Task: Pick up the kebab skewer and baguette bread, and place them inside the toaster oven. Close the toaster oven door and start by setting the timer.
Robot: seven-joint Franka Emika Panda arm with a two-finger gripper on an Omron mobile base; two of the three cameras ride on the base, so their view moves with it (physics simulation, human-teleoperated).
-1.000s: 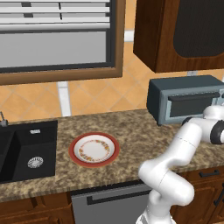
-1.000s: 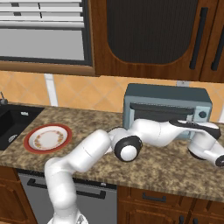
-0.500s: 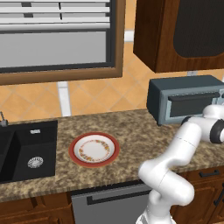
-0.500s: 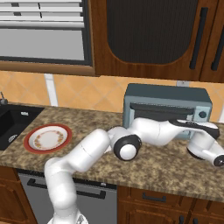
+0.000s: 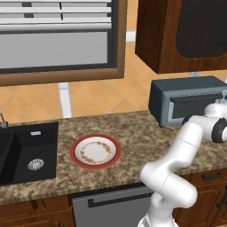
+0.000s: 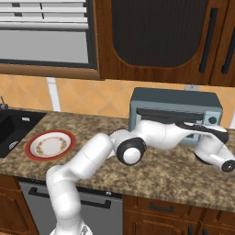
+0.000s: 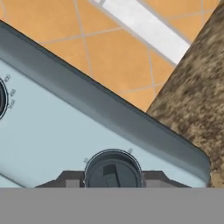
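The blue-grey toaster oven (image 5: 186, 98) (image 6: 174, 98) stands at the back of the counter, and its dark-glass door (image 5: 195, 104) (image 6: 160, 117) is shut. My arm reaches across the oven front to the control panel at its right end. In the hand view my gripper (image 7: 113, 181) sits right on the lower round timer knob (image 7: 113, 168), with a dark fingertip (image 7: 65, 180) against each side of it. A second knob (image 7: 1, 98) peeks in at the left edge. The kebab skewer and the baguette bread are out of view.
A red-rimmed plate (image 5: 95, 150) (image 6: 50, 144) lies bare on the granite counter left of the arm. A black sink (image 5: 26, 153) is at the far left. Dark wooden cabinets (image 6: 156, 41) hang above the oven.
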